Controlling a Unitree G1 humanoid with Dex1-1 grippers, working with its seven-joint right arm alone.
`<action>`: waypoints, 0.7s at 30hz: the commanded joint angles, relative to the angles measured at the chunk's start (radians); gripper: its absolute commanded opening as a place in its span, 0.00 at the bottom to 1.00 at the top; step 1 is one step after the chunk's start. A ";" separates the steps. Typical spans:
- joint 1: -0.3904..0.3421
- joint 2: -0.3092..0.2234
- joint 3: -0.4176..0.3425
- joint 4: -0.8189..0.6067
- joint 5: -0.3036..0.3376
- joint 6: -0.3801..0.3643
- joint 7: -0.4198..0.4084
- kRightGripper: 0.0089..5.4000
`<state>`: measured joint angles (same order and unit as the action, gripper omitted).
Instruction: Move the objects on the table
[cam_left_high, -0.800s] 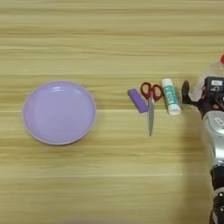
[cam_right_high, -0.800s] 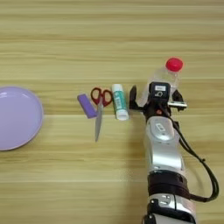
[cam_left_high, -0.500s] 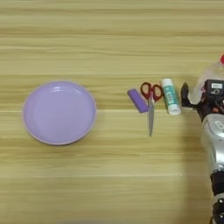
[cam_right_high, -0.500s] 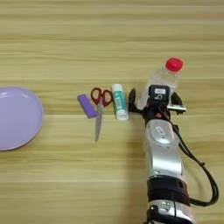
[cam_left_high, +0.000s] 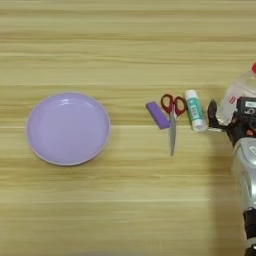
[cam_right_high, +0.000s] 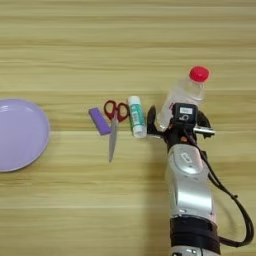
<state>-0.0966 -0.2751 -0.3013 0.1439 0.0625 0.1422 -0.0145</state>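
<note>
Robot test bench or lab tabletop, plain wooden table (cam_left_high: 125, 40) filling the view, silver robot forearm (cam_right_high: 190, 195) trailing a black cable (cam_right_high: 235, 210), scattered desk supplies lying about

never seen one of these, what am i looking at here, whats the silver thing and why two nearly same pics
Both pictures come from a two-eyed camera on a humanoid robot's head, looking straight down at a wooden table. They show one scene; the right eye simply reaches further right.

The silver thing is the robot's right forearm, coming up from the bottom edge. It ends in a gripper with two black fingers.

On the table, from left to right: a lavender plate, a small purple block, red-handled scissors and a white-and-green glue stick. A clear bottle with a red cap stands upright by the gripper. The fingers are spread on either side of its lower end; whether they touch it I cannot tell.
</note>
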 joint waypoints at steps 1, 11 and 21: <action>0.028 0.001 -0.001 -0.185 0.011 0.030 0.002 1.00; 0.168 0.047 0.027 -0.385 0.023 0.132 0.042 1.00; 0.288 0.076 0.041 -0.529 0.054 0.204 0.093 1.00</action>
<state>0.1920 -0.1837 -0.2638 -0.2998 0.1059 0.3519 0.0682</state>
